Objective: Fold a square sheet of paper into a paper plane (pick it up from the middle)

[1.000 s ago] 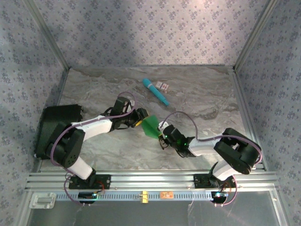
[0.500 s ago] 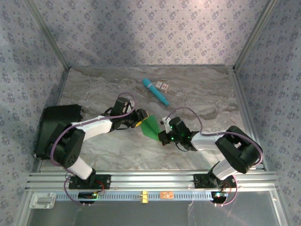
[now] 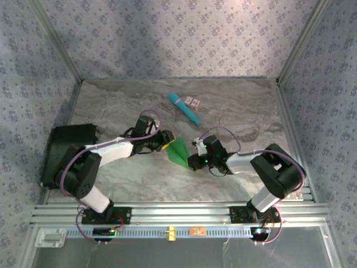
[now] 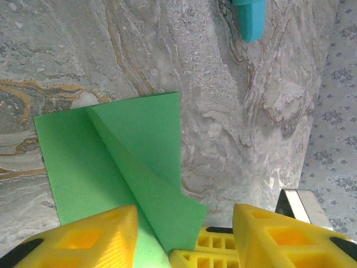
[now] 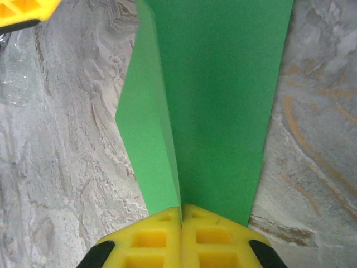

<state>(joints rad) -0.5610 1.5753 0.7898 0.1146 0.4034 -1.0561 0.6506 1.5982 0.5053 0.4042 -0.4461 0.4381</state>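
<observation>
The square sheet of paper (image 3: pixel 179 151) is bright green and folded along a centre crease, held just above the marble table. My right gripper (image 5: pixel 181 215) is shut on the near end of the crease, and both flaps (image 5: pixel 220 95) spread away from it. In the top view the right gripper (image 3: pixel 192 161) is at the paper's lower right end. My left gripper (image 3: pixel 167 143) is at the paper's upper left end. Its yellow fingers (image 4: pixel 89 240) stand apart, open, with the paper's (image 4: pixel 134 151) end between them, close to the left one.
A teal cylindrical stick (image 3: pixel 184 108) lies on the table behind the paper, its end (image 4: pixel 250 19) also showing in the left wrist view. A small patterned card (image 3: pixel 193 101) sits beside it. A black object (image 3: pixel 70 142) rests at the table's left edge. Aluminium rails (image 3: pixel 178 213) run along the front.
The right arm's elbow has swung up and left and its wrist has turned, still gripping the paper. The left jaws have narrowed a little around the paper's other end.
</observation>
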